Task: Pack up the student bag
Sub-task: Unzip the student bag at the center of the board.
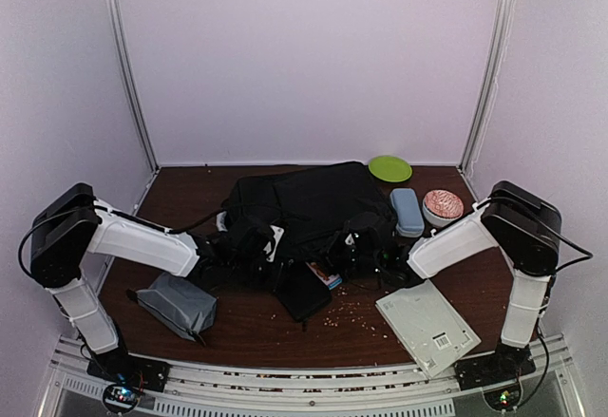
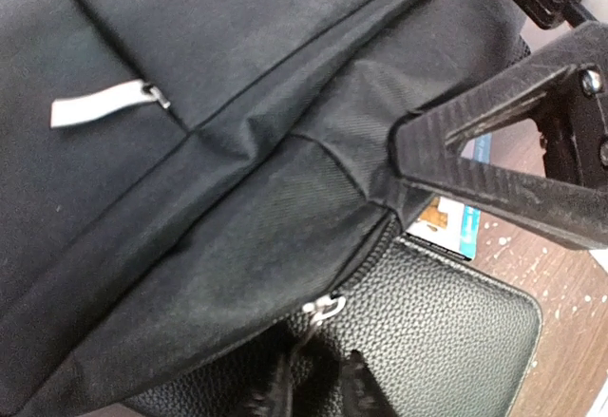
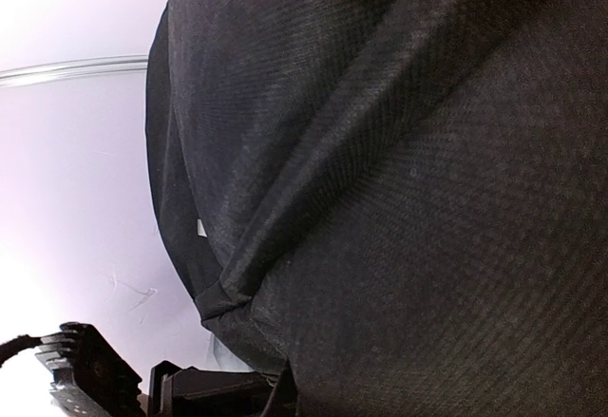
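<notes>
The large black fabric student bag (image 1: 304, 199), pinched by the right gripper (image 2: 407, 175), should be held taut while the metal zip pull (image 2: 325, 308) is drawn by the left gripper (image 2: 318, 388), whose grip cannot be told

Top view: high, behind arm bases, looking down and forward over whole table (image 1: 237, 327) to back wall (image 1: 304, 56); farthest off. Left wrist view: very near bag (image 2: 190, 199), facing zip side; black case (image 2: 427, 331) lower right of frame. Right wrist view: closer still, bag cloth fills right of frame, wall at left. All three share bag; top and left wrist share case.
</notes>
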